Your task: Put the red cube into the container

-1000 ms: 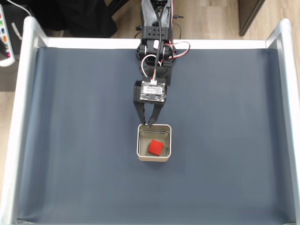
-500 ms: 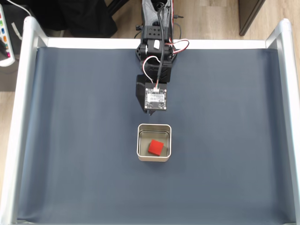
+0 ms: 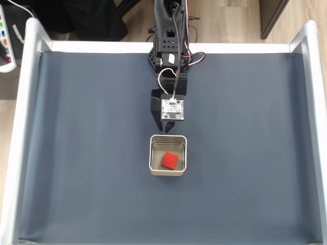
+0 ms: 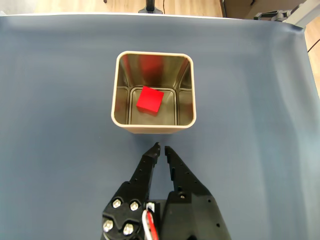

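Since the red cube (image 4: 149, 99) already lies inside the container (image 4: 153, 125) at the wrist view's upper centre, back your empty, nearly clenched end effector (image 4: 161, 147) straight away, clear of its rim.

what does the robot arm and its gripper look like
The arm is black plastic, with red, white and black cables looping along it and a small white board on the wrist. The gripper has two black tapered fingers, one with ridged inner edge, and silver screws at its base.
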